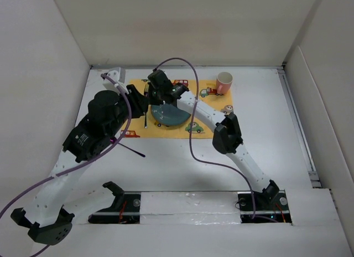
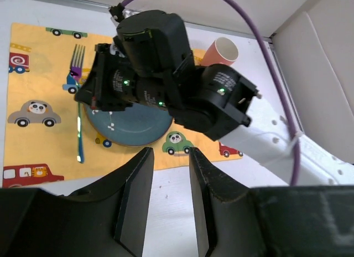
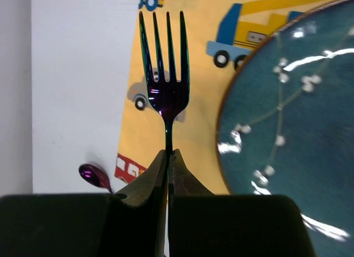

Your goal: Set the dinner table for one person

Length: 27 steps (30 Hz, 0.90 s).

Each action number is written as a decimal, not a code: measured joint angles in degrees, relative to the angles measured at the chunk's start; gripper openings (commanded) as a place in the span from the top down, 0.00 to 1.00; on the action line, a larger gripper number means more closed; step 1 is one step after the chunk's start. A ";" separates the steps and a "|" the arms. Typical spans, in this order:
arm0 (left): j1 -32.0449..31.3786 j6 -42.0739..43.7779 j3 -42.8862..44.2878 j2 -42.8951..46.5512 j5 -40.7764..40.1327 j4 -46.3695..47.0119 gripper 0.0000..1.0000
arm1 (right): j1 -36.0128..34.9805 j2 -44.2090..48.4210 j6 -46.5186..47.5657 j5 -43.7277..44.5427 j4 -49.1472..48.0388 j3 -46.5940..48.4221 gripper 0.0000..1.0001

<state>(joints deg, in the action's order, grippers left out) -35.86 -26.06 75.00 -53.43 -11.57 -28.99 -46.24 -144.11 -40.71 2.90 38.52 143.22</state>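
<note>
Item 1, worktop [image 1: 265, 135]: the white dinner table itself, walled by white panels, filling the whole scene and carrying a yellow car-print placemat [image 1: 166, 132] at its far middle. Item 2, spoon [image 1: 130, 149]: purple-tinted, lying on bare worktop just off the near-left corner of the placemat, not yet set. Item 3, left pincer [image 2: 168, 196]: jaws parted, nothing between them, hanging over the near edge of the placemat; best kept out of the other arm's way. Item 4, fork [image 3: 166, 96]: dark iridescent, tines pointing away from the arms, over the strip of cloth just left of the plate; whether it rests on the cloth or is a little above it cannot be told. Item 5, right pincer [image 3: 167, 157]: closed tight on the fork's handle just behind the head. Item 6, plate [image 3: 287, 129]: dark blue with white speckle, centred on the placemat, close beside the fork but apart from it. Item 7, cup [image 1: 224, 82]: pink, upright at the far-right corner of the placemat. Handling note, by judgement: the step in hand appears to be laying the fork to the left of the plate. Keep the handle straight, running from the near edge to the far, with the gap to the plate's rim held clear; lower until the fork lies flat on the cloth; part the jaws only slightly; withdraw straight upward, so that neither finger drags the handle askew or nudges the plate.
</note>
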 measured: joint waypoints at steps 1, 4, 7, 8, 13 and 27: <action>-0.02 -0.09 0.00 0.24 -0.22 -0.42 0.71 | -0.17 -1.44 -1.36 -0.68 -2.34 1.42 1.00; -0.11 -0.44 -0.46 0.46 -0.48 -1.11 0.71 | -1.01 -4.81 -2.62 -1.05 -4.48 3.19 1.00; -0.44 -0.68 -1.90 0.46 -0.26 -1.77 0.71 | -1.49 -6.43 -3.96 -1.03 -6.88 3.23 1.00; -0.44 -0.79 -2.45 0.46 -0.13 -1.81 0.71 | -1.51 -6.84 -4.28 -1.03 -7.63 3.28 1.00; -0.44 -0.83 -4.17 0.46 0.55 -2.16 0.70 | -1.51 -10.29 -5.75 -1.27 -10.58 6.47 1.00; -0.44 -0.76 -6.25 -0.83 0.28 -0.39 0.71 | -0.66 -13.25 -6.01 -1.68 -10.64 7.06 1.00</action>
<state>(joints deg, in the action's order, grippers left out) -36.29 -26.83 68.75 -54.26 -11.29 -29.39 -46.89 -157.36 -46.72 1.21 27.88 150.28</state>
